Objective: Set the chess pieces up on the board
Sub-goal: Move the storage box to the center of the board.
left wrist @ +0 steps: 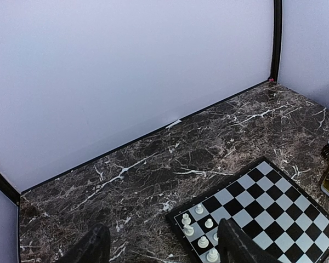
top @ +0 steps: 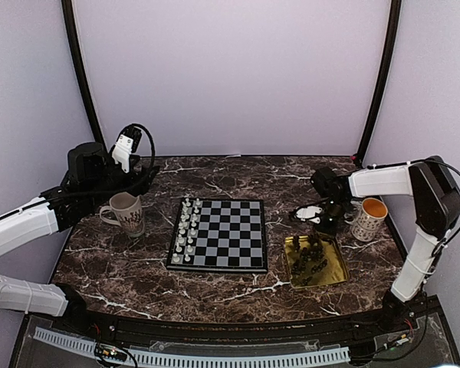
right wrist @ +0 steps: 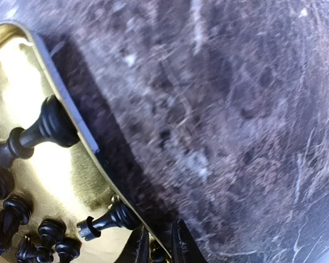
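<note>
a dark brown marble-patterned table (top: 215, 295) fills the view from above, with bare room in front of and behind everything on it. at its middle lies the small square black-and-grey chequered chessboard (top: 238, 238). 2 columns of tiny pale chess pieces (top: 185, 230) stand along its left side, and the other squares are bare. just right of it sits the shiny gold rectangular tray (top: 331, 273), holding a heap of tiny black chess pieces (top: 313, 249), none yet on the board. a beige patterned mug (top: 126, 213) stands left of the board, and a white mug with an orange inside (top: 368, 218) stands just beyond the tray's far right corner.

your left gripper (left wrist: 164, 235) hangs raised at the back left, fingers spread, holding nothing. your right gripper (right wrist: 160, 233) is low at the tray's far rim, fingers drawn nearly together. you cannot tell whether they pinch a piece.

my advice: confirm a firm hold, lift straight above the rim before crossing left, and keep off the white mug.
</note>
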`<action>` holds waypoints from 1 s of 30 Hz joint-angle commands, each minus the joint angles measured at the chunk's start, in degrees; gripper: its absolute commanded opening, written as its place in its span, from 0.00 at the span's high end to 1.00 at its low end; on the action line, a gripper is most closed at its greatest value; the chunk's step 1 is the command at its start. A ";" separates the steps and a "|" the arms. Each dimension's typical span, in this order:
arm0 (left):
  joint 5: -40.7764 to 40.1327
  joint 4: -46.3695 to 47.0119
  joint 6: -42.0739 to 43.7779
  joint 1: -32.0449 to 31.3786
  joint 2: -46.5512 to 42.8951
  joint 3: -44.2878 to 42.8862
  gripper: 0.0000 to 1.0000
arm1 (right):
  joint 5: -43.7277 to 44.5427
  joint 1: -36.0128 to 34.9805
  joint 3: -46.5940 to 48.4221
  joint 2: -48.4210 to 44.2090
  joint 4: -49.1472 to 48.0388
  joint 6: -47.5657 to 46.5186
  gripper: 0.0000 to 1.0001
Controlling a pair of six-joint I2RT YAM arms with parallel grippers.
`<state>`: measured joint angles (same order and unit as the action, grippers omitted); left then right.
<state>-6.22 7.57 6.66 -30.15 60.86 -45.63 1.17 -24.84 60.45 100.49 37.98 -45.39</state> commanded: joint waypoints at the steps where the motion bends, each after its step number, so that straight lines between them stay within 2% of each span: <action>1: 0.86 0.34 -0.68 -0.04 -0.21 -0.68 0.31 | 0.41 -0.47 2.14 3.98 -2.92 3.68 0.87; 14: 1.06 0.38 -1.62 -0.08 -0.04 -0.67 0.29 | 1.34 -0.47 10.15 8.44 -4.36 9.24 0.88; 17: 0.73 0.74 -2.09 -0.02 0.04 -0.42 0.26 | 1.22 -0.35 9.45 5.31 -3.45 9.29 0.82; 18: 0.48 0.95 -2.46 -0.01 0.11 -0.21 0.17 | 0.71 -0.18 9.17 3.86 -2.92 9.22 0.79; 19: 0.12 1.22 -3.09 -0.07 0.13 -0.06 0.03 | -0.18 0.15 8.90 2.33 -2.33 9.23 0.76; 22: -1.13 1.99 -6.12 -0.08 0.57 0.27 0.01 | -2.04 1.26 8.15 -2.54 -1.21 10.56 0.70; 27: 1.28 2.36 -5.58 -0.15 3.30 0.18 0.01 | -9.14 3.14 6.84 -12.17 -1.18 14.75 0.59; 28: 2.81 2.01 -6.00 -0.28 3.91 -0.45 0.01 | -10.33 3.25 6.23 -14.02 -1.71 15.78 0.45; 29: 4.22 1.58 -6.73 -0.38 4.87 -1.41 0.01 | -11.02 3.26 6.03 -15.83 -2.73 17.19 0.09; 30: 5.67 0.66 -7.54 -0.55 5.67 -2.69 0.01 | -11.29 3.30 4.17 -17.42 -4.25 18.92 0.01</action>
<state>-5.26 8.71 1.52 -30.20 64.36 -45.67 -4.47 -22.04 67.79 89.27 36.27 -32.14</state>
